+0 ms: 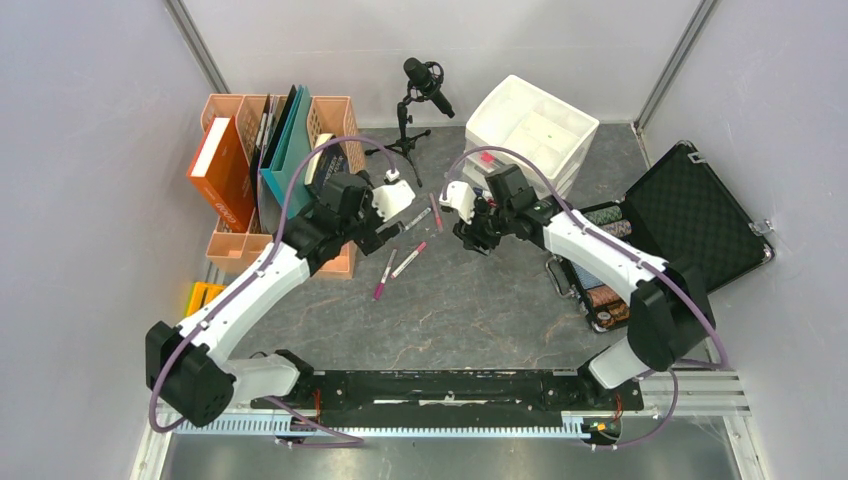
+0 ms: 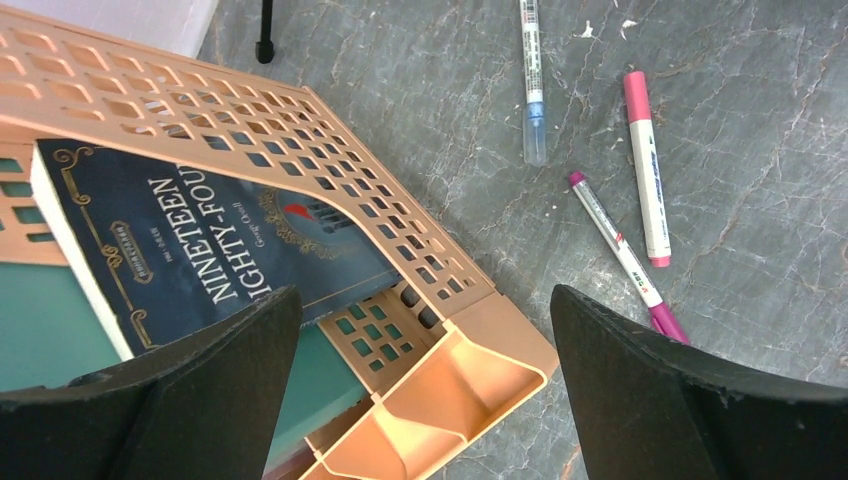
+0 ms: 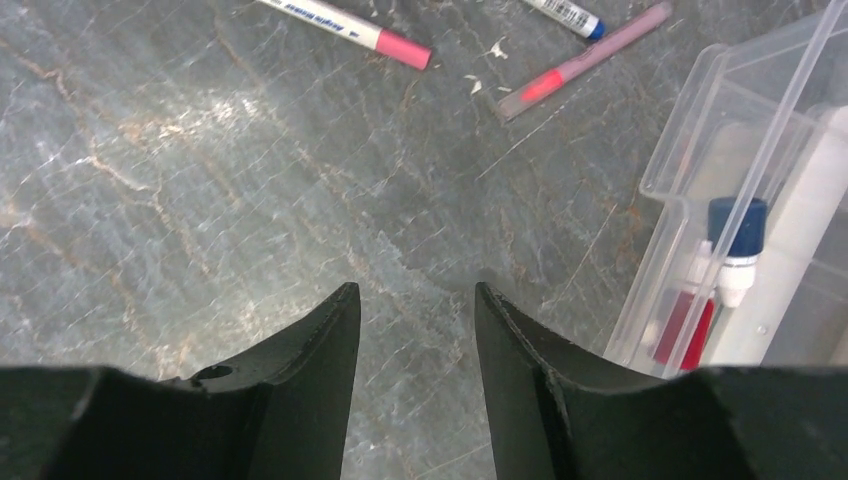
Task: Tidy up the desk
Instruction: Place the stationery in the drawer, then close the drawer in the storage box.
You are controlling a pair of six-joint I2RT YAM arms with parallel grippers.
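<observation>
1. Left gripper (image 2: 425, 300) hangs over the near corner of the peach file rack (image 2: 200, 110), jaws spread wide with nothing between them.
2. Right gripper (image 3: 415, 295) hovers low over a bare part of the desk (image 3: 200, 200), just beside the plastic drawer box (image 3: 680, 170). Its jaws stand partly apart and hold nothing.
3. Seemingly done: books and folders are filed in the rack, with a dark blue novel (image 2: 200, 250) in the nearest slot and an orange book (image 1: 222, 170) at the left side.
4. Left to do, as I judge it: four pens lie loose mid-desk between the grippers. They are a blue-capped pen (image 2: 532, 80), a pink marker (image 2: 645, 170), a magenta pen (image 2: 620, 250) and a translucent pink pen (image 3: 590, 60). They probably belong in the drawer box.
5. Around: a microphone stand (image 1: 415, 110) stands at the back between the rack and the box. An open black case (image 1: 700, 215) lies at the right, partly under the right arm. A yellow item (image 1: 205, 295) at the left edge is too hidden to name.
6. In the way: the pens lie close together, and the rack corner sits directly under the left gripper.
</observation>
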